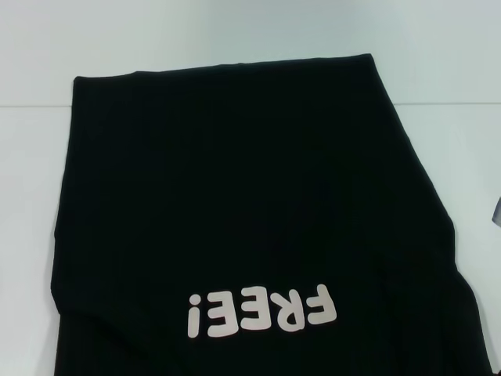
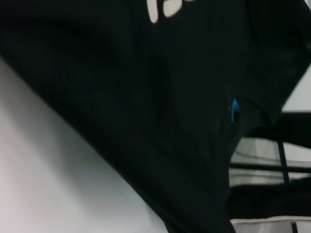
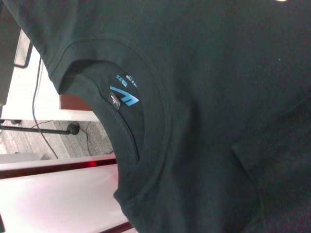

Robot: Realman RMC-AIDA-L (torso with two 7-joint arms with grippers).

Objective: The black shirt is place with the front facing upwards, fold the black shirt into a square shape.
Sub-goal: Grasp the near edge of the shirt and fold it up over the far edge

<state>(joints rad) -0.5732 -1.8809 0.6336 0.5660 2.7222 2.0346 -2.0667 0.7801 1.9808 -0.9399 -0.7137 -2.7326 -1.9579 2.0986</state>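
Note:
The black shirt [image 1: 243, 204] lies front up on the white table [image 1: 31, 196]. Its straight hem is at the far end and its pale "FREE!" lettering [image 1: 262, 312] sits near the head view's bottom edge. The collar end runs out of that view. The right wrist view looks closely at the shirt's neckline [image 3: 155, 121] with its blue neck label [image 3: 125, 97]. In the left wrist view, black cloth [image 2: 146, 97] fills most of the picture, with a bit of the lettering [image 2: 163, 7] and the blue label [image 2: 234, 109]. Neither gripper shows in any view.
Bare white tabletop surrounds the shirt on the left, far side and right [image 1: 462, 141]. A small grey object [image 1: 496, 210] pokes in at the right edge of the head view. Past the collar, the right wrist view shows floor with cables [image 3: 43, 131].

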